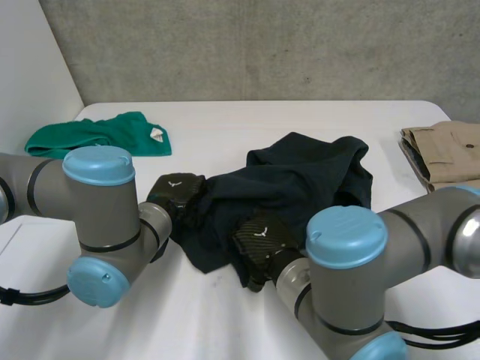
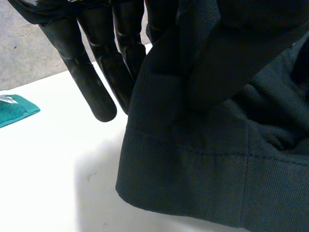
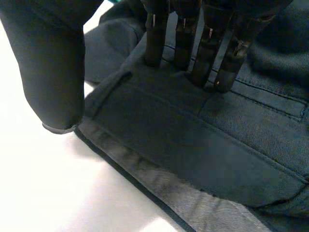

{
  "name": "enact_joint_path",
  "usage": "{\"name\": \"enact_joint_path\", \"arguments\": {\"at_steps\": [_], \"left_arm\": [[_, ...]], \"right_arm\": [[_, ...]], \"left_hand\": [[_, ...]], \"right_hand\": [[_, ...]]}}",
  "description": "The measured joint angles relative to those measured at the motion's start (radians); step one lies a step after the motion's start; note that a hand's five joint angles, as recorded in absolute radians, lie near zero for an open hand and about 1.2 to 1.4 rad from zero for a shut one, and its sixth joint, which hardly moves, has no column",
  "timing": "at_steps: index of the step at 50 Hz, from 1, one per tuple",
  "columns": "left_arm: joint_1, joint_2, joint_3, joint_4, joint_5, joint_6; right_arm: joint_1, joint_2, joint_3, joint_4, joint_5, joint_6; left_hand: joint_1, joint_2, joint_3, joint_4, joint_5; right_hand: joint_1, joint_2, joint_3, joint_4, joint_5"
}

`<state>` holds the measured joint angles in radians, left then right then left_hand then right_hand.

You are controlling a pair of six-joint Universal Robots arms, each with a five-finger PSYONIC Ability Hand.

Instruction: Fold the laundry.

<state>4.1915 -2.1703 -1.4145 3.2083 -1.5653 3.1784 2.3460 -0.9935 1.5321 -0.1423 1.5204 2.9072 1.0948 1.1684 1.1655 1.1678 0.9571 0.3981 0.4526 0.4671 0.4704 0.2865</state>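
Observation:
A dark navy garment (image 1: 304, 180) lies crumpled in the middle of the white table (image 1: 217, 124). My left hand (image 1: 176, 195) is at the garment's left edge. In the left wrist view its straight fingers (image 2: 91, 82) stand beside a lifted fold of the garment (image 2: 203, 169), which rises between them and the thumb and is pinched there. My right hand (image 1: 261, 241) rests on the near edge. In the right wrist view its straight fingers (image 3: 207, 53) press down on the garment (image 3: 193, 145) near a seam, with the thumb (image 3: 53, 72) apart, just off the hem.
A green cloth (image 1: 105, 135) lies bunched at the table's far left, also beside my left hand (image 2: 12, 108). A folded khaki garment (image 1: 446, 154) sits at the right edge. A white wall panel stands at the left.

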Motion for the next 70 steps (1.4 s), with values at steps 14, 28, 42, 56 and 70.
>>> {"name": "enact_joint_path", "arguments": {"at_steps": [14, 28, 42, 56, 70], "left_arm": [[0.015, 0.000, 0.000, -0.001, 0.001, 0.000], [0.029, 0.202, 0.000, -0.049, 0.005, 0.001], [0.055, 0.597, 0.065, -0.092, 0.007, 0.073], [0.053, 0.806, 0.210, -0.095, 0.001, 0.081], [0.079, 0.546, 0.241, -0.092, -0.001, 0.087]], "right_arm": [[0.028, 0.105, -0.081, -0.052, 0.074, -0.136], [-0.091, -0.166, -0.093, 0.013, 0.092, -0.136], [-0.378, -0.474, -0.323, 0.324, -0.106, -0.058], [-0.558, -0.561, -0.570, 0.517, -0.299, 0.152], [-0.629, -0.299, -0.568, 0.513, -0.453, 0.265]], "left_hand": [[0.000, 0.002, 0.002, 0.002, 0.000], [0.020, 0.022, 0.023, 0.030, 0.024], [0.020, 0.023, 0.024, 0.030, 0.027], [0.020, 0.026, 0.027, 0.030, 0.030], [0.020, 0.026, 0.027, 0.030, 0.030]], "right_hand": [[0.517, 0.681, 0.688, 0.684, 0.667], [0.584, 0.712, 0.716, 0.707, 0.690], [0.598, 0.725, 0.716, 0.707, 0.690], [0.603, 0.731, 0.716, 0.707, 0.690], [0.603, 0.731, 0.716, 0.707, 0.690]]}}
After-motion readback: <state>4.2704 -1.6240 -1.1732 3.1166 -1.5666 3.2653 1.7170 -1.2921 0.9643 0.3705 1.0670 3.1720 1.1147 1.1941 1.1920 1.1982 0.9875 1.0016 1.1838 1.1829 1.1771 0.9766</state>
